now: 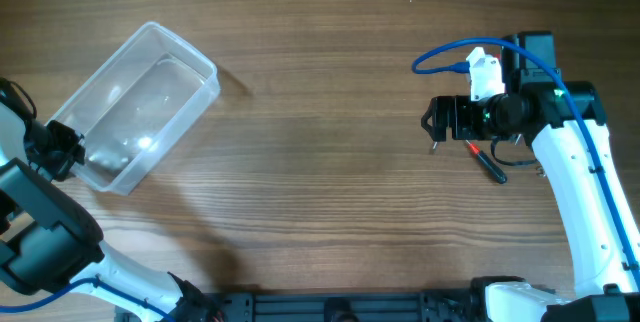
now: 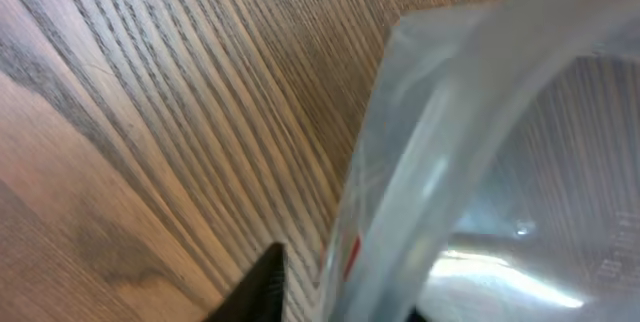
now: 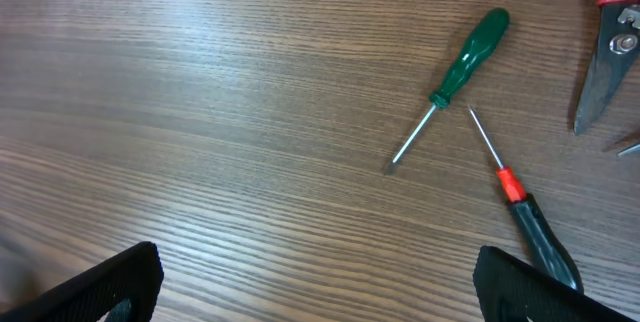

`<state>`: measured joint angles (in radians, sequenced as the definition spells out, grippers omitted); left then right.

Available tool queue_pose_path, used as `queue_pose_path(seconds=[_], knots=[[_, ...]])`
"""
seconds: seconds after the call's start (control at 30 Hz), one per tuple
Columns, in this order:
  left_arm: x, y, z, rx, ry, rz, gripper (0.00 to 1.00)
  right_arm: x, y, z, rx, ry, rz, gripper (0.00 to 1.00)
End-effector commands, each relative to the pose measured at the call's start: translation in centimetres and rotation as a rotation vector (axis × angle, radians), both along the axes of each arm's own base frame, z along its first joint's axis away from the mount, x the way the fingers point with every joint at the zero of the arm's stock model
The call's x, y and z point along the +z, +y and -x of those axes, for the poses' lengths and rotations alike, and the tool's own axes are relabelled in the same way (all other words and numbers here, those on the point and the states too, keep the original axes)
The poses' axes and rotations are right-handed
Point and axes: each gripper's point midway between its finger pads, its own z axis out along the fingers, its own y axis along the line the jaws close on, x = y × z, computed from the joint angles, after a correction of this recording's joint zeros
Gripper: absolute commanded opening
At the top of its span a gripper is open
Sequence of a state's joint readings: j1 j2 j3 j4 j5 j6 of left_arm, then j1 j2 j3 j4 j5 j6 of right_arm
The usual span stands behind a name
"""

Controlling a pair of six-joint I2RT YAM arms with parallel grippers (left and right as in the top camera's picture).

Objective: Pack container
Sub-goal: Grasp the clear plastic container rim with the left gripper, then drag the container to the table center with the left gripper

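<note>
The clear plastic container (image 1: 140,102) lies at the table's left, turned diagonally and empty. My left gripper (image 1: 60,152) is at its near-left short end. In the left wrist view the container's wall and thick rim (image 2: 430,162) stand between my two fingers (image 2: 340,307), one outside and one inside, closing on it. My right gripper (image 1: 438,122) hovers open and empty over bare wood at the right; its fingers (image 3: 325,292) are spread wide. A green-handled screwdriver (image 3: 460,72) and a red-and-black screwdriver (image 3: 520,202) lie just ahead of it.
The red-and-black screwdriver also shows in the overhead view (image 1: 487,160), partly under my right arm. Metal snips with red handles (image 3: 605,52) lie at the right wrist view's upper right edge. A blue cable (image 1: 450,54) loops off the right arm.
</note>
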<state>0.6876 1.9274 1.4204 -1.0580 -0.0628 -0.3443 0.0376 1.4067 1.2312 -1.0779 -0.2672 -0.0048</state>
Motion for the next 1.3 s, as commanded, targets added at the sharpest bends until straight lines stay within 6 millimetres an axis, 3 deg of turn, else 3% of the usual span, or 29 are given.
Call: queue_pose_path(seconds=[0.0, 0.07, 0.23, 0.37, 0.53, 0.63, 0.7, 0.83, 0.97, 1.1, 1.27], knots=[[-0.1, 0.1, 0.1, 0.005, 0.003, 0.005, 0.08, 0.6, -0.3, -0.4, -0.015, -0.015, 0.012, 1.00], [-0.1, 0.1, 0.1, 0.005, 0.003, 0.005, 0.04, 0.6, -0.3, -0.4, -0.014, -0.014, 0.012, 0.99], [-0.1, 0.0, -0.1, 0.005, -0.003, 0.010, 0.04, 0.6, -0.3, -0.4, -0.014, -0.016, 0.012, 0.99], [1.1, -2.0, -2.9, -0.091, -0.158, 0.098, 0.04, 0.6, -0.3, -0.5, -0.015, -0.019, 0.013, 0.99], [6.3, -7.5, -8.5, -0.425, -0.396, 0.086, 0.04, 0.6, -1.7, -1.0, -0.113, -0.026, 0.069, 1.00], [9.2, -12.7, -11.1, -0.691, -0.472, 0.030, 0.04, 2.0, -4.1, -1.6, -0.264, -0.086, 0.155, 1.00], [10.6, -17.9, -12.6, -0.905, -0.517, 0.010, 0.04, 4.0, -4.6, -2.2, -0.284, -0.156, 0.169, 1.00], [10.3, -25.4, -13.0, -1.224, -0.496, -0.001, 0.04, 6.4, -5.1, -2.5, -0.327, -0.226, 0.167, 1.00], [9.1, -29.7, -12.9, -1.350, -0.438, -0.036, 0.04, 6.7, -5.1, -2.3, -0.329, -0.231, 0.165, 1.00], [6.8, -30.7, -13.3, -1.368, -0.397, -0.003, 0.04, 6.6, -5.1, -2.1, -0.322, -0.224, 0.169, 1.00], [4.6, -28.7, -13.9, -1.268, -0.354, 0.017, 0.04, 6.3, -5.1, -1.7, -0.301, -0.207, 0.181, 1.00]])
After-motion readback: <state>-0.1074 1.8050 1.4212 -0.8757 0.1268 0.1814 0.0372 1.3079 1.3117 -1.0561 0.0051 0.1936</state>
